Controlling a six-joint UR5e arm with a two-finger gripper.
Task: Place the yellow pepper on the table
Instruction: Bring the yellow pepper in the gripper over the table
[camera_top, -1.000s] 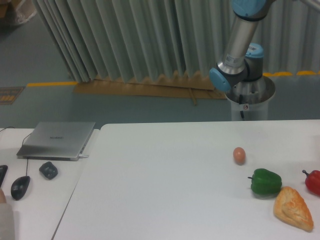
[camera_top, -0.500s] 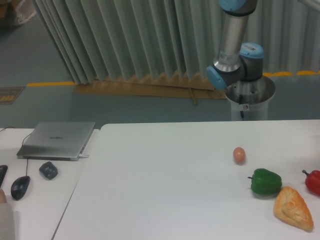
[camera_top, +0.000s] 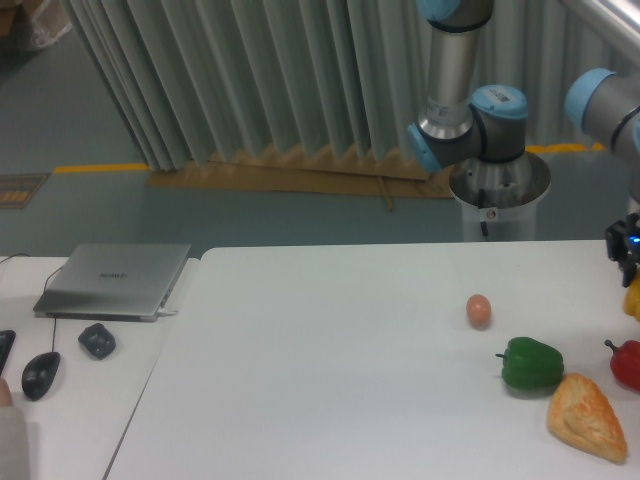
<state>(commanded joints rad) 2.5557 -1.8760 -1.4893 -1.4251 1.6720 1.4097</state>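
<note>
From where I stand, the gripper (camera_top: 628, 262) shows only at the far right edge of the view, a dark block with a small blue light, cut off by the frame. Directly under it, touching it, a sliver of the yellow pepper (camera_top: 633, 298) peeks in; the pepper hangs above the table (camera_top: 330, 380) rather than resting on it. I cannot tell how the fingers stand, since they are out of view or hidden, though the pepper sits right where they would meet.

Just below the gripper, the red pepper (camera_top: 626, 364) lies at the table's right edge. Below and to the left of the gripper sits the green pepper (camera_top: 531, 364), and beneath that, nearer the front edge, a golden pastry (camera_top: 586, 417). Further left of the gripper, at about its own height, a brown egg (camera_top: 479, 311) rests alone.

Well away to the left of the gripper, on the adjoining desk (camera_top: 90, 410), there is a closed grey laptop (camera_top: 115, 280), a dark mouse (camera_top: 41, 374) and a small dark object (camera_top: 97, 340) beside it. The arm's blue-capped joints (camera_top: 468, 124) rise behind the table in front of a pleated curtain (camera_top: 250, 80).
</note>
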